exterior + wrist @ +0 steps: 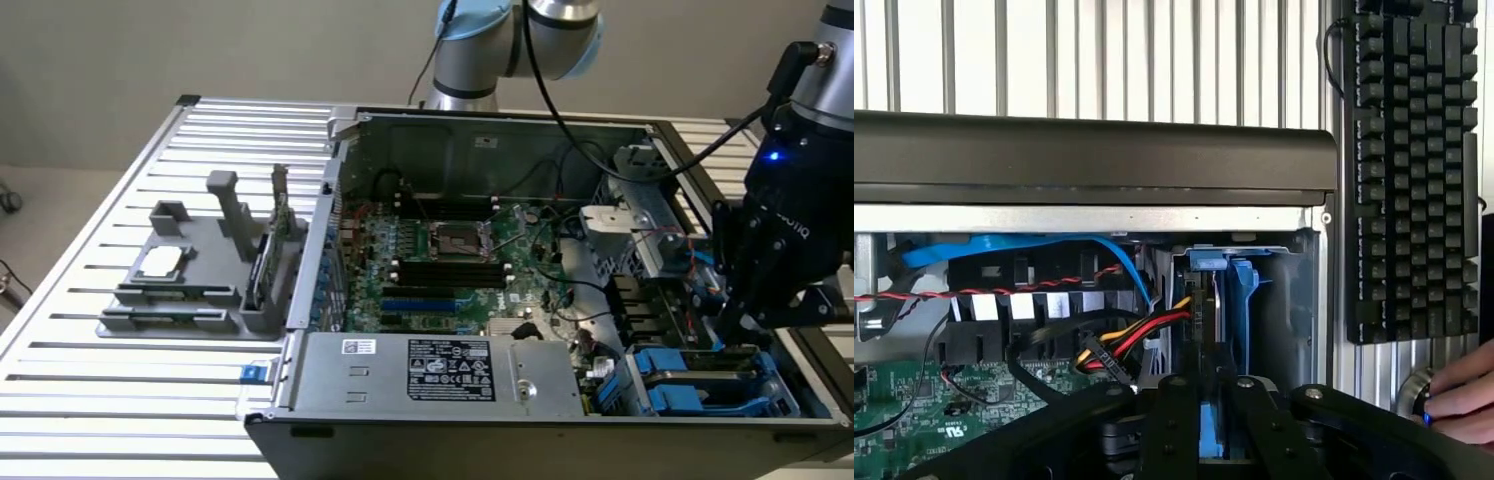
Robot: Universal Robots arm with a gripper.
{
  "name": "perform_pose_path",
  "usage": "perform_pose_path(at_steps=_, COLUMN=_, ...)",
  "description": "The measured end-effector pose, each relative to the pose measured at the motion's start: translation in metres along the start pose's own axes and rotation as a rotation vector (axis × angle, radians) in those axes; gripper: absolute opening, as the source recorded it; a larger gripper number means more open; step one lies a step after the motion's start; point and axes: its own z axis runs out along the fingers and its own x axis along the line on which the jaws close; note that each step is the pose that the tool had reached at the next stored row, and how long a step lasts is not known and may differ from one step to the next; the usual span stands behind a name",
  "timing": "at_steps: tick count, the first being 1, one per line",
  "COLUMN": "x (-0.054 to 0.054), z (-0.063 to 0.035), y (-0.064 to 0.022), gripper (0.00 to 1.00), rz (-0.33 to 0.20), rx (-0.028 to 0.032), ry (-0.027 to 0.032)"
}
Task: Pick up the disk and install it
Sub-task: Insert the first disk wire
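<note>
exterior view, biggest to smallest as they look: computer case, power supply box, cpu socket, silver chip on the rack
1. computer case
2. power supply box
3. cpu socket and silver chip: they look about alike, so no ranking

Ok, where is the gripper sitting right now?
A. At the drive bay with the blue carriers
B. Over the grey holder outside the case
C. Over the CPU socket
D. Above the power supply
A: the gripper is down in the corner of the case on the exterior view's right, just above the blue carriers. In the wrist view the disk stands on edge right ahead of it.
</note>
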Motion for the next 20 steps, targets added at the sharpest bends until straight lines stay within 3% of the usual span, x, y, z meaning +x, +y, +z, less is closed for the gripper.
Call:
perform_pose_path(at_steps=1, x=0.0000, z=0.0000, y=0.0000, gripper=0.11, rz=0.000, rx=0.0000, ry=0.0000)
perform_pose_path(at_steps=20, x=0.0000, z=0.0000, y=0.0000, gripper=0.11, rz=0.000, rx=0.0000, ry=-0.0001)
